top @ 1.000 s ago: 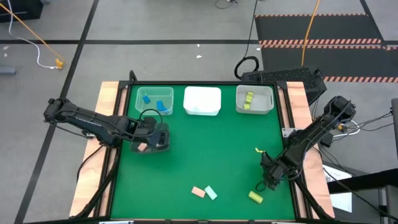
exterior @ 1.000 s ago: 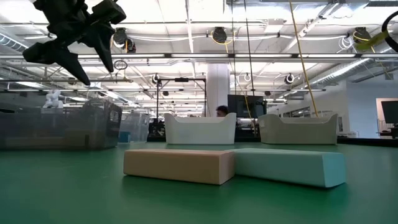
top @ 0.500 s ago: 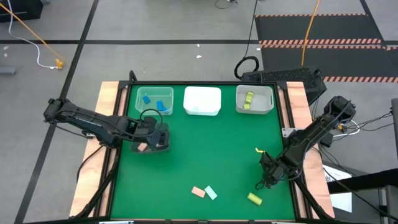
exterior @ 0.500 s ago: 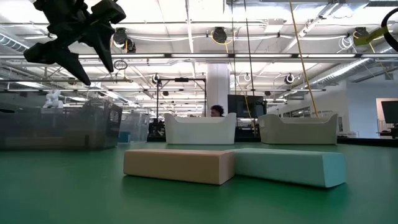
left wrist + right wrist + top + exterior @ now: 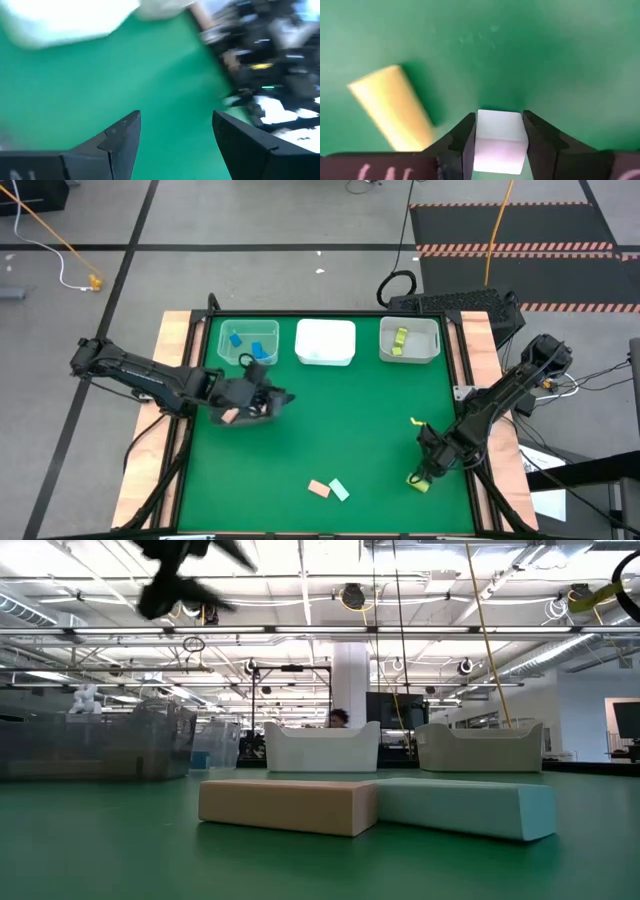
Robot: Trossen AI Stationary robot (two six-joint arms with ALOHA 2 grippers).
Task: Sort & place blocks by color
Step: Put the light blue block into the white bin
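Near the table's right front corner my right gripper (image 5: 424, 476) (image 5: 500, 150) is shut on a pale mint cube (image 5: 500, 134). A yellow-green bar (image 5: 416, 482) (image 5: 395, 107) lies on the green mat right beside it. A salmon pink bar (image 5: 318, 488) (image 5: 288, 805) and a mint bar (image 5: 339, 491) (image 5: 465, 806) lie side by side near the front edge. My left gripper (image 5: 283, 397) (image 5: 175, 120) hovers open and empty above the mat, in front of the left bin. My right gripper pinches the pale mint cube by two opposite sides (image 5: 482, 131) between its two fingers. The fingers come from above, pointing down at the mat. Whether the cube rests on the mat or hangs just above it I cannot tell.
Three bins stand along the far edge: a clear one with blue blocks (image 5: 248, 342), a white one (image 5: 325, 342), and a grey one with yellow-green blocks (image 5: 410, 340). The mat's middle is bare green. Wooden rails (image 5: 180, 360) border both sides.
My right gripper has shut on the pale mint cube. The yellow-green bar now lies closer to it, farther from the near edge than before. My left gripper has swung round toward the table's right and tipped upward, staying open.
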